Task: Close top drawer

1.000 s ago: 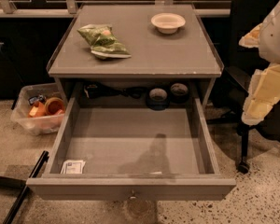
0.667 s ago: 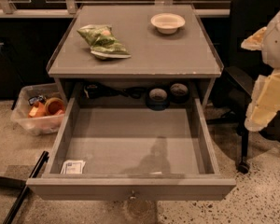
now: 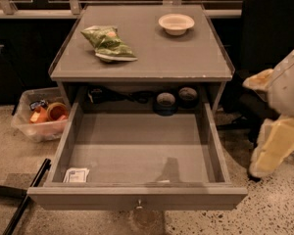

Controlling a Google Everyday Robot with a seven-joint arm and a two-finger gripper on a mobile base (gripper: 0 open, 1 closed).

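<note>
The top drawer [image 3: 137, 148] is pulled all the way out of the grey table [image 3: 152, 60], toward the camera. It has 1 small round knob [image 3: 139, 204] in the middle of its flat front. Inside, in the front left corner, lies 1 small white packet [image 3: 76, 175]; its writing is too small to read.

On the table top lie a green snack bag [image 3: 108, 43], whose words cannot be read, and a white bowl [image 3: 176, 23], well apart.

In the back of the drawer, under the top, sit 2 round rolls [image 3: 165, 102].

The gripper [image 3: 277, 148] hangs at the right edge, beside the drawer and not touching it. It is fully open.

On the floor to the left stands a clear bin [image 3: 24, 124] with orange things. A black pole [image 3: 24, 199] lies near it.
</note>
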